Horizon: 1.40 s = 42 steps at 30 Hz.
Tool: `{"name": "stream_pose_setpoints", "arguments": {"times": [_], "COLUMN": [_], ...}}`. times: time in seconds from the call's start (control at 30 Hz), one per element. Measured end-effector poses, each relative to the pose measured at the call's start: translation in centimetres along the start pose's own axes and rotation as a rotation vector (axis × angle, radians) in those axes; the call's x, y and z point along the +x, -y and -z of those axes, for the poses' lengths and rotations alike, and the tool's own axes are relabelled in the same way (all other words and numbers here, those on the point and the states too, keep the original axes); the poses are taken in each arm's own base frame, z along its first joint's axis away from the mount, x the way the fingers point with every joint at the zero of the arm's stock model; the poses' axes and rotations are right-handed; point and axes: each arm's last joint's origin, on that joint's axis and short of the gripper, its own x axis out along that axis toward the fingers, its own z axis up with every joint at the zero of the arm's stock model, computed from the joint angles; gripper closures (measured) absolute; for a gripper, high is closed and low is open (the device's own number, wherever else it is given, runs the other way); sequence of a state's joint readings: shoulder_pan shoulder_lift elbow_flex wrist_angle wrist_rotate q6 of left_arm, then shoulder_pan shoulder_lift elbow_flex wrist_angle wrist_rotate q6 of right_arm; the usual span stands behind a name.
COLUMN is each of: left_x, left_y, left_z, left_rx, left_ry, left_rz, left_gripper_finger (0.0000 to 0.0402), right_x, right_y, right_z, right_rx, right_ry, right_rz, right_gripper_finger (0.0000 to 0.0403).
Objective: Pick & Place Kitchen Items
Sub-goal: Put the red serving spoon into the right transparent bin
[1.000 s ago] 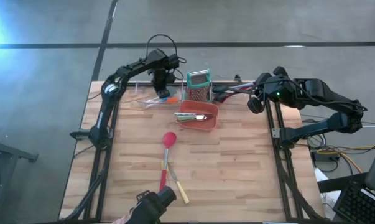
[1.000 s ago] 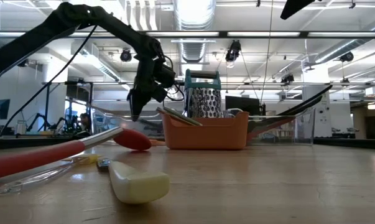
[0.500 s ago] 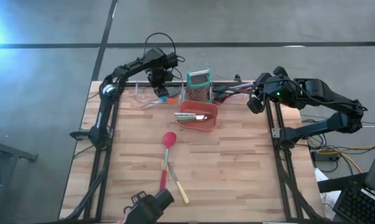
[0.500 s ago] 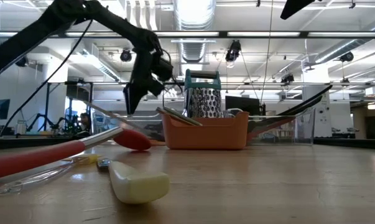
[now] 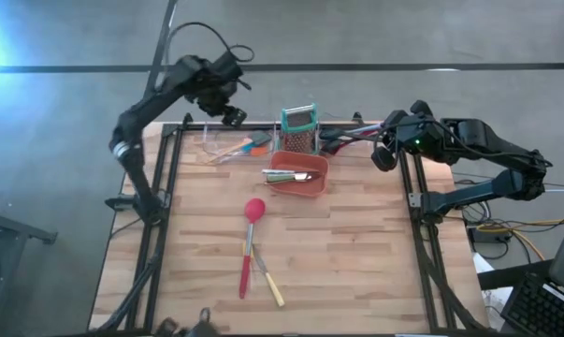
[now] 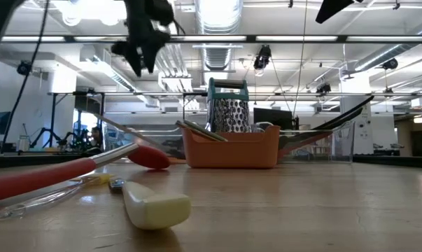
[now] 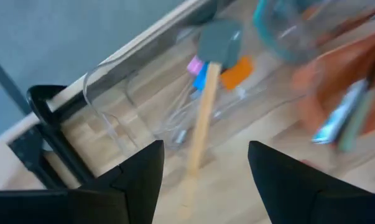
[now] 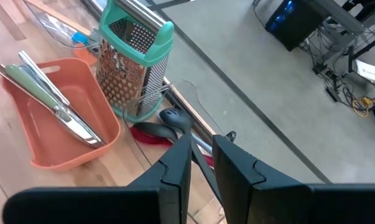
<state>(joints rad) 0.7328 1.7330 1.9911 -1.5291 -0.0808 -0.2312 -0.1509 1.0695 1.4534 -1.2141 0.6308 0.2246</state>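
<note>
My left gripper [image 5: 228,114] [image 6: 137,54] hangs open high above the table's far left corner, with nothing between its fingers [image 7: 137,180]. Below it a wooden-handled spatula with a grey head [image 7: 206,99] [image 5: 237,148] lies in a clear tray [image 7: 106,84], on small pink, blue and orange scrapers. A red spoon [image 5: 253,212] and a yellow-handled knife [image 5: 272,288] lie flat on the table's middle. A green-handled knife [image 8: 38,84] rests in the red-orange bin [image 5: 305,187]. My right gripper [image 5: 383,155] waits shut at the far right.
A teal-framed box grater [image 5: 298,129] [image 8: 134,65] stands behind the bin. To the right of the grater, a black spoon [image 8: 175,118] and a red one [image 8: 151,134] lie by the far edge. The near right of the wooden table [image 5: 375,271] is bare.
My left gripper has opened low over the clear tray, then risen steeply and drawn back toward the table's far left corner. The wooden-handled spatula stays lying in the tray.
</note>
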Motion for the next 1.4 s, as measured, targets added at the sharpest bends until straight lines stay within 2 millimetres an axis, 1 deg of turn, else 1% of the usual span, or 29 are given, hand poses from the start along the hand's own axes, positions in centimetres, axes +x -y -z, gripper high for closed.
{"name": "stream_pose_setpoints", "arguments": {"times": [0.13, 0.27, 0.43, 0.63, 0.8, 0.9, 1.0, 1.1, 1.23, 1.4], "left_x": [-3.7, -6.3, -7.7, -7.8, -7.4, -6.2, -4.8, -3.4, -1.0, 1.4], "left_y": [1.2, 3.7, 7.9, 13.7, 18.0, 20.4, 22.5, 24.2, 26.0, 26.8], "left_z": [2.3, 4.8, 7.6, 11.2, 14.6, 16.4, 17.9, 18.7, 19.2, 19.7], "left_rx": [-0.080, -0.105, -0.146, -0.178, -0.243, -0.276, -0.288, -0.264, -0.247, -0.264], "left_ry": [0.105, 0.181, 0.234, 0.229, 0.197, 0.160, 0.134, 0.121, 0.069, -0.015], "left_rz": [0.059, 0.105, 0.118, 0.159, 0.186, 0.171, 0.150, 0.134, 0.120, 0.067], "left_gripper_finger": [0.0163, 0.0163, 0.0163, 0.0163, 0.0163, 0.0163, 0.0163, 0.0163, 0.0163, 0.0163], "right_x": [0.1, 0.1, 0.1, 0.1, 0.1, 0.1, 0.1, 0.1, 0.1, 0.1], "right_y": [0.0, 0.0, 0.0, 0.0, 0.0, 0.0, 0.0, -0.1, -0.1, -0.1], "right_z": [0.1, 0.0, 0.1, 0.1, 0.1, 0.1, 0.0, -0.2, -0.2, -0.2], "right_rx": [-0.009, -0.026, -0.029, -0.067, -0.075, -0.078, -0.079, -0.067, -0.064, -0.064], "right_ry": [-0.004, -0.003, -0.004, -0.005, -0.005, -0.003, 0.001, 0.017, 0.021, 0.021], "right_rz": [0.001, 0.001, 0.001, 0.000, 0.000, -0.001, -0.001, -0.004, -0.004, -0.004], "right_gripper_finger": [0.0342, 0.0342, 0.0342, 0.0342, 0.0342, 0.0342, 0.0342, 0.0342, 0.0342, 0.0342]}}
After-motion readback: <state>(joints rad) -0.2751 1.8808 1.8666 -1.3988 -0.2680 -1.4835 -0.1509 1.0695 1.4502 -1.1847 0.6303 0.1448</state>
